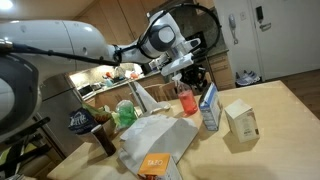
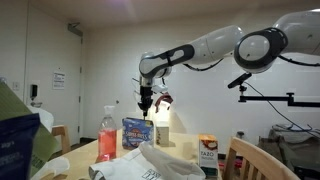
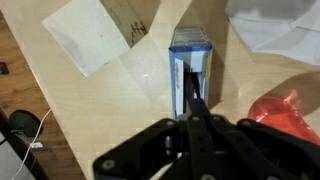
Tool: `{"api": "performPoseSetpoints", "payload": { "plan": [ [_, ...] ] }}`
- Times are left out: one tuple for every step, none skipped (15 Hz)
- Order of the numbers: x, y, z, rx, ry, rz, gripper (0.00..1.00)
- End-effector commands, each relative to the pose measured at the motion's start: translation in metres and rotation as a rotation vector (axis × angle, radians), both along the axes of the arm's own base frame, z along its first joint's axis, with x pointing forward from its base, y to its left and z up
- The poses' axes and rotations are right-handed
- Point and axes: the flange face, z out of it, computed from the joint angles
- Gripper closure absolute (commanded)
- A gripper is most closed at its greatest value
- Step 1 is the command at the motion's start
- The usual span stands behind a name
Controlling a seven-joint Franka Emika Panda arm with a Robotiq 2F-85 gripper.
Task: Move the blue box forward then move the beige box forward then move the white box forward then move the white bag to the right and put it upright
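Nearest the wrist camera, the gripper (image 3: 190,98) is closed tight on nothing, its tips at the upright blue box's (image 3: 190,48) near top edge; contact is unclear. An exterior view adds the beige box (image 1: 240,120) just beside the blue box on the bench (image 1: 285,110), and the slumped white bag (image 1: 155,138). In an exterior view the gripper (image 2: 146,103) hangs above the blue box (image 2: 137,133), jaws too small to read.

1. Tall slim cardboard carton (image 1: 209,108): dark blue, white patches.
2. Small blocky cardboard carton (image 1: 240,120): cream, tan label panel.
3. Large cloth tote (image 1: 170,135): white, black printing.
4. Translucent plastic bottle (image 1: 185,100): red.
5. Wooden tabletop (image 1: 285,110): pale tan.
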Motion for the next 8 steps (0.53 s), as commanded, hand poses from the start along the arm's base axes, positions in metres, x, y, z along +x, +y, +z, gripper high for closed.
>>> {"api": "performPoseSetpoints", "payload": {
  "plan": [
    [0.0,0.001,0.01,-0.05,-0.008,0.024,1.0],
    [0.0,0.001,0.005,-0.043,-0.01,0.029,1.0],
    [0.0,0.002,0.002,-0.034,-0.01,0.033,1.0],
    [0.0,0.003,-0.002,-0.031,-0.008,0.039,1.0],
    [0.0,0.006,-0.008,-0.009,-0.006,0.051,1.0],
    [-0.001,0.008,-0.013,-0.002,-0.005,0.058,1.0],
    [-0.001,0.012,-0.019,0.007,-0.002,0.075,1.0],
    [-0.002,0.015,-0.023,0.012,-0.001,0.087,1.0]
  ]
}}
